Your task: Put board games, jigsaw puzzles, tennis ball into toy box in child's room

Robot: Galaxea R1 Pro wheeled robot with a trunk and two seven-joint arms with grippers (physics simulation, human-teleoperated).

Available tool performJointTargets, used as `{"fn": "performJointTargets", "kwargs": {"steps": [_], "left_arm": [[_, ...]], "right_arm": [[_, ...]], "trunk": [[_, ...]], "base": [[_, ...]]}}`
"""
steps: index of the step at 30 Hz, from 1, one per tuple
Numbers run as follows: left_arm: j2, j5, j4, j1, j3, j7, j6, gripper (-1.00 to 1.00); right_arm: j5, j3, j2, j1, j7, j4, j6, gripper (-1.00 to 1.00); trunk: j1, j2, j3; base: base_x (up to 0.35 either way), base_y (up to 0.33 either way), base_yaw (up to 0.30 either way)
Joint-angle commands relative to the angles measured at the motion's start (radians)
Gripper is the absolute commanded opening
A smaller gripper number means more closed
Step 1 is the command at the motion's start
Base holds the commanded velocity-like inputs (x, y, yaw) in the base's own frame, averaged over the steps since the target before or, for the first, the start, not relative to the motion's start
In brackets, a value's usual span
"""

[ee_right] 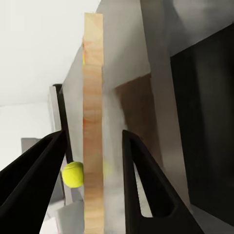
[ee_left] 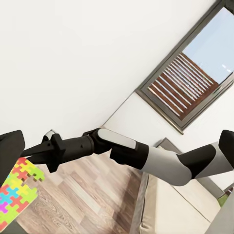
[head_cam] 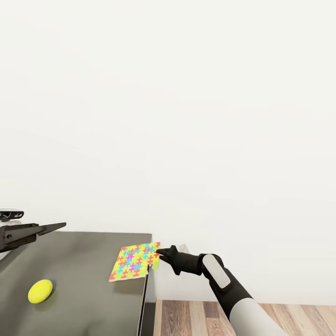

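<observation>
Your right gripper (head_cam: pixel 159 253) straddled puzzle (head_cam: pixel 134 262) edge, jaws apart | dark table (head_cam: pixel 84 275) corner, white wall (head_cam: pixel 186 116), plank floor (head_cam: pixel 196 317) | ball (head_cam: pixel 40 291) | no writing legible

The dark grey corner section of the table (head_cam: pixel 84 261) is showing low in the head view, its far edge running along the white wall (head_cam: pixel 186 116). A jigsaw puzzle (head_cam: pixel 134 261) is held up flat above the far right corner of the top, its right edge sticking out past the table's side. A tennis ball (head_cam: pixel 40 291) is sitting on the top nearer the left, well apart from the puzzle. The wood plank floor (head_cam: pixel 196 317) is lying beside the table.
</observation>
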Motion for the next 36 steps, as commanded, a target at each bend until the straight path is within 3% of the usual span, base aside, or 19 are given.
{"fn": "performJointTargets", "kwargs": {"steps": [1, 36], "left_arm": [[0.001, -0.001, 0.0, -0.001, 0.0, -0.004, 0.011, 1.0], [-0.001, -0.012, -0.001, -0.004, -0.004, -0.004, 0.011, 1.0]], "right_arm": [[0.008, 0.0, -0.001, 0.0, 0.005, 0.0, 0.001, -1.0], [0.002, -0.003, -0.002, 0.0, 0.017, -0.007, -0.007, -1.0]], "trunk": [[-0.004, 0.007, 0.002], [-0.138, 0.252, 0.112]], "base": [[0.0, 0.0, 0.0], [-0.037, 0.0, 0.0]]}}
